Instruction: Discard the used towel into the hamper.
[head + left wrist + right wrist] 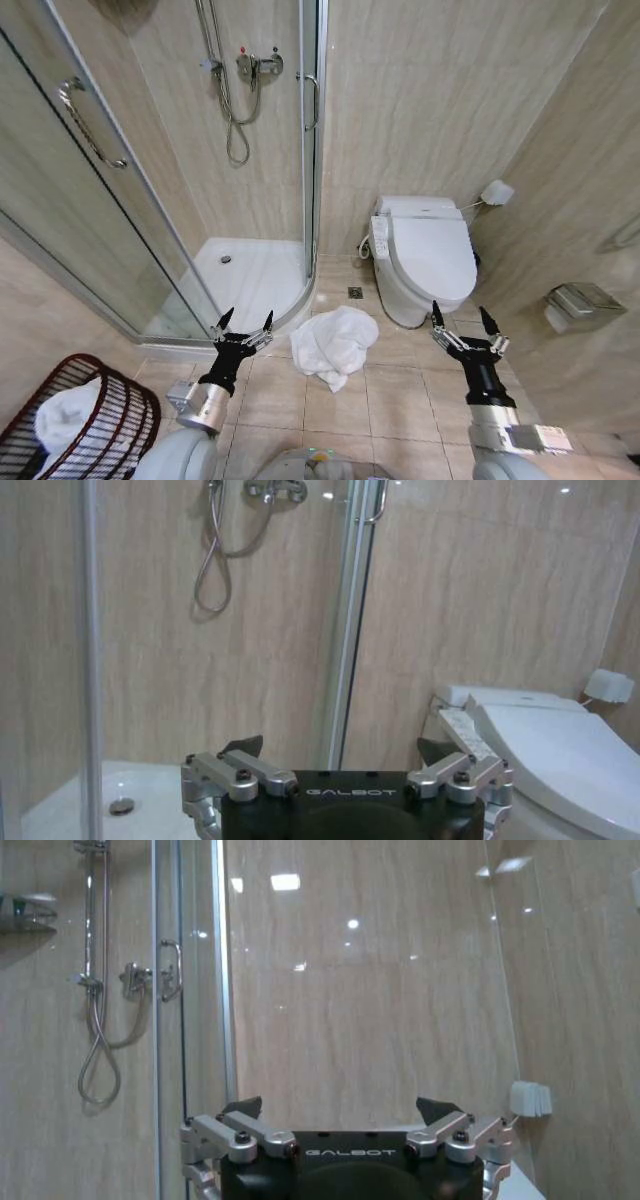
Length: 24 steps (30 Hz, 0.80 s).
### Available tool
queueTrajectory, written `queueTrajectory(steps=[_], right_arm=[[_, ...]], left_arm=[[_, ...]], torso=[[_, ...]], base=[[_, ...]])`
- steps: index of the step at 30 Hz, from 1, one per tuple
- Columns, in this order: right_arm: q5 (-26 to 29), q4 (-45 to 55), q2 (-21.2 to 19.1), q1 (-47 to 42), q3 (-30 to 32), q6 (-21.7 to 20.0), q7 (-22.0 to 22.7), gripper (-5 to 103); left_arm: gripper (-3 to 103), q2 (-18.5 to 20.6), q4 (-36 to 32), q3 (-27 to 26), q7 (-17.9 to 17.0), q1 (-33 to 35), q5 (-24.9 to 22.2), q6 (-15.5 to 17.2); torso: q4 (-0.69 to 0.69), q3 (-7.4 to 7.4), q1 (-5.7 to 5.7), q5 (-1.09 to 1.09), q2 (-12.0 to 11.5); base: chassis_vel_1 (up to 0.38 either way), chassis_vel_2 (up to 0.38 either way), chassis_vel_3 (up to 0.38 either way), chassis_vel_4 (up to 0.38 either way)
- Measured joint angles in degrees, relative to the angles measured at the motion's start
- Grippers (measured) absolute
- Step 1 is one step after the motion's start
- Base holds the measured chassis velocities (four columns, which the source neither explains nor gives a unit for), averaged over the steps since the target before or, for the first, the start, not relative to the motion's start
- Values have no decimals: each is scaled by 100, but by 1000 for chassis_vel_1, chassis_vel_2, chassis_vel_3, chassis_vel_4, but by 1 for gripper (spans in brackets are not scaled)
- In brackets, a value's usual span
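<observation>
On the floor tiles between shower and toilet (425, 255), used towel (333, 344) lies ungrasped. Left end effector (243, 325) and right end effector (463, 319) hover spread, empty. Hamper (95, 415) at left, apparently holding white cloth already.

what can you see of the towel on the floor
The towel is white, thick-looking cloth, crumpled into a loose heap with folds and one corner trailing toward the robot. It lies on the beige tiled floor between the shower tray and the toilet, touching only the floor. Both end effectors hang apart from it, open.
</observation>
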Motion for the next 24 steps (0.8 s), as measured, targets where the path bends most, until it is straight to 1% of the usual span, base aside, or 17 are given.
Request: queueTrajectory(steps=[16, 18, 19, 20, 22, 23, 24], right_arm=[[-1, -27, -20, 14, 15, -27, 0, 100], [-32, -304, -215, 155, 156, -341, -22, 100], [-68, -562, -397, 288, 296, -644, -48, 100], [-68, -562, -397, 288, 296, -644, -48, 100], [-121, -923, -650, 475, 483, -1062, -88, 100], [-129, -1155, -818, 595, 611, -1340, -105, 100], [-129, -1155, -818, 595, 611, -1340, -105, 100]], left_arm=[[100, 0, 0, 0, 0, 0, 0, 0], [100, 0, 0, 0, 0, 0, 0, 0], [100, 0, 0, 0, 0, 0, 0, 0], [100, 0, 0, 0, 0, 0, 0, 0], [100, 0, 0, 0, 0, 0, 0, 0], [100, 0, 0, 0, 0, 0, 0, 0], [100, 0, 0, 0, 0, 0, 0, 0]], torso=[[0, -214, -150, -1, -364], [0, -257, -178, 0, -433], [0, -278, -194, 2, -473], [0, -278, -194, 2, -473], [0, -311, -215, 2, -524], [1, -330, -229, 2, -561], [1, -330, -229, 2, -561]], base=[[0, 0, 0, 0], [0, 0, 0, 0], [0, 0, 0, 0], [0, 0, 0, 0], [0, 0, 0, 0], [0, 0, 0, 0], [0, 0, 0, 0]])
